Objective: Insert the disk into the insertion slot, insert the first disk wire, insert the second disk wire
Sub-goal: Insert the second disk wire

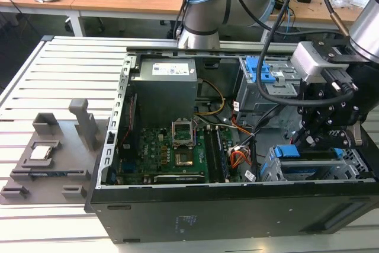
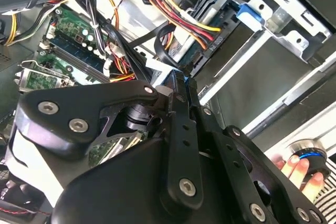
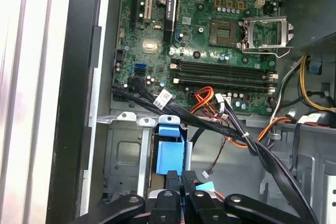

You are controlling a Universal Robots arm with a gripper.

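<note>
One case [image 1: 177,217] is lying open on the table [image 1: 59,87]. One motherboard [image 1: 163,152] and one power supply [image 1: 163,90] are sitting inside it. Two cages are showing: one far [image 1: 263,84], one near [image 1: 331,170] at the exterior view's right. One arm [image 1: 204,10] is carrying one gripper [image 3: 181,184]. One grey fixture [image 1: 50,152] is sitting left.

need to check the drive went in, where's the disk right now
In the exterior view the disk sits in the insertion slot at the case's front corner on the exterior view's right, directly below the gripper.
</note>
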